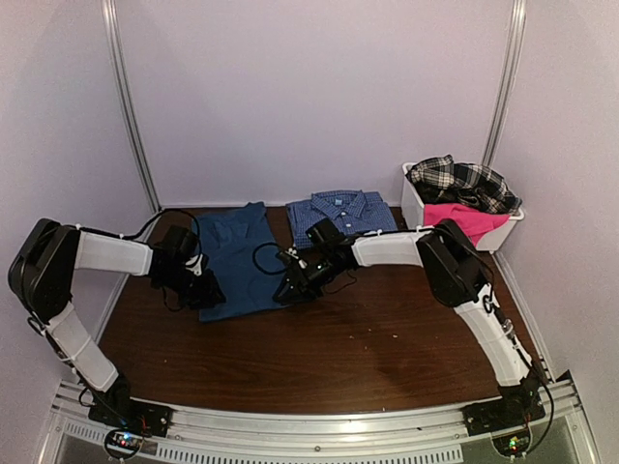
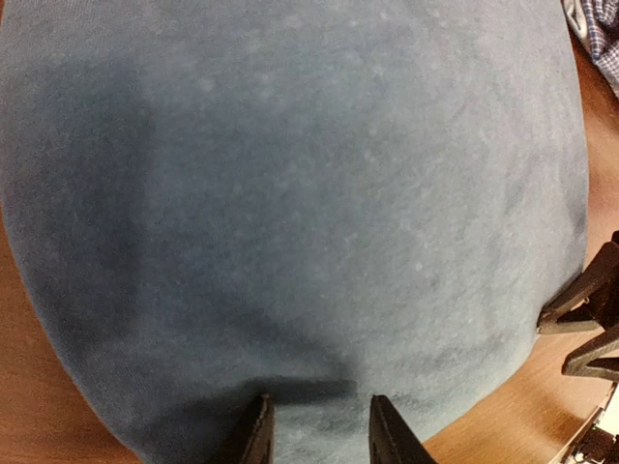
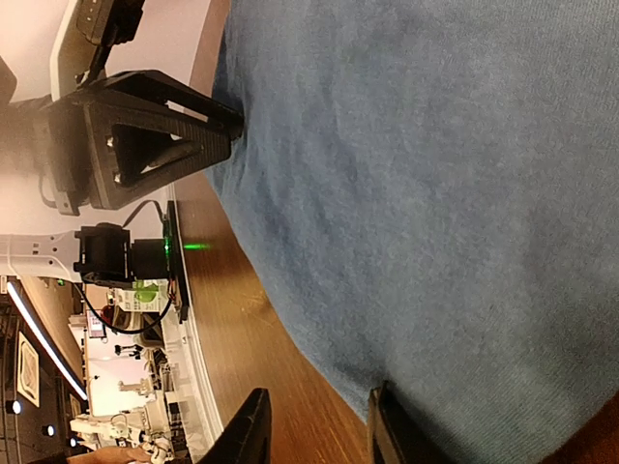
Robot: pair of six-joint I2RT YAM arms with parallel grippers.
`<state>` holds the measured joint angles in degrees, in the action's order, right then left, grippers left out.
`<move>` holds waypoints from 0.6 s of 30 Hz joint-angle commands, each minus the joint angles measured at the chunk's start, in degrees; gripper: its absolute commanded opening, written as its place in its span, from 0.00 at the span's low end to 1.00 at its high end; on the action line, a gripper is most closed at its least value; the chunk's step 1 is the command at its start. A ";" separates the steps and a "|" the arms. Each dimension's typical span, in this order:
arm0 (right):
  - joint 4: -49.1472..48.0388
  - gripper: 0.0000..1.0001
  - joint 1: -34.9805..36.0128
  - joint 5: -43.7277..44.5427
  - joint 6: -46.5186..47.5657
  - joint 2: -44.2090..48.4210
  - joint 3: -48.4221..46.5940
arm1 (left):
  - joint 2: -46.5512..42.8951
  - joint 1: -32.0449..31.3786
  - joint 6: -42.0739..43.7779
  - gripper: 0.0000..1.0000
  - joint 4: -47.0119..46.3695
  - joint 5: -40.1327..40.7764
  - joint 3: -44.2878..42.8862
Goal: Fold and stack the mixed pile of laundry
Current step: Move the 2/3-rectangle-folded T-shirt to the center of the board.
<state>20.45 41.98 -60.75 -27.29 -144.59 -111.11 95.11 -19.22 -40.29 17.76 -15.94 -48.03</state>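
Note:
The dark blue T-shirt (image 1: 237,253) lies flat on the brown table (image 1: 368,338), left of centre. My left gripper (image 1: 205,290) is open, low over its near left corner, with cloth between the fingers (image 2: 253,433). My right gripper (image 1: 290,288) is open at its near right edge; one finger (image 3: 387,433) is on the cloth (image 3: 435,193) and the other is over bare wood. The black-and-white plaid shirt (image 1: 459,181) and the pink piece (image 1: 464,220) lie in the white bin (image 1: 414,208). No pale blue piece shows.
A folded blue checked shirt (image 1: 343,215) lies to the right of the T-shirt, beside the bin at the back right. The walls close in on both sides. The metal rail (image 1: 319,430) with the arm bases runs along the near edge.

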 commanded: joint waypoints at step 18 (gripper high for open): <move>4.13 0.39 4.03 1.81 6.45 25.76 31.38 | -30.71 -19.00 1.21 0.44 24.17 14.52 6.26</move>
<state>21.98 46.65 -61.45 -22.24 -123.83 -78.85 69.43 -35.27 -42.35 31.40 -9.58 -38.13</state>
